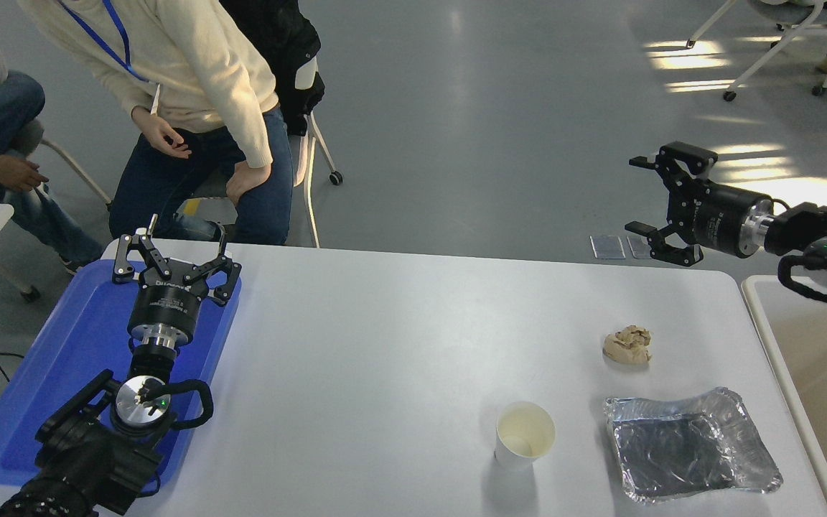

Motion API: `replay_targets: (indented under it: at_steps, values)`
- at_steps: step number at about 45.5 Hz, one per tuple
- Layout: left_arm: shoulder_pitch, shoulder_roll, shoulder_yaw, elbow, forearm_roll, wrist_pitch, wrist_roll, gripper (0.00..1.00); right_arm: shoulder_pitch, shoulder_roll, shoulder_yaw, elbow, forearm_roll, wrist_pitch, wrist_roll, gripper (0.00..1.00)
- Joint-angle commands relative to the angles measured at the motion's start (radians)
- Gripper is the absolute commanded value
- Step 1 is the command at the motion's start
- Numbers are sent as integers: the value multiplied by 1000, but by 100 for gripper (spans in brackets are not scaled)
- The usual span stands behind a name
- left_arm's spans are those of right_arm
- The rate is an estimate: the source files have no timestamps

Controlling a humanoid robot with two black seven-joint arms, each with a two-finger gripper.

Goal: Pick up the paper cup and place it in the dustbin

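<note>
The white paper cup [524, 435] stands upright near the table's front edge, right of the middle, cream inside. The dustbin [774, 345] with its off-white rim and beige interior shows at the right edge, beside the table. My right gripper [645, 197] is open and empty, raised beyond the table's far right corner, pointing left, far from the cup. My left gripper [172, 253] is parked open over the blue tray at the lower left.
A crumpled tan paper ball [628, 344] lies behind a crinkled silver foil tray [693, 444], both right of the cup. The blue plastic tray [62, 359] sits at the table's left. Two people sit at the far left.
</note>
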Motion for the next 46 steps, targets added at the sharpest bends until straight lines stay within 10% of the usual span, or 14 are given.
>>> replay_targets:
  at_steps: [1, 46]
  values:
    - [-1, -1, 1, 0, 0, -1, 2, 100, 161, 28, -262, 37, -22, 3, 0, 100]
    - [1, 1, -1, 0, 0, 1, 1, 100, 575, 91, -634, 603, -438, -117, 0, 100]
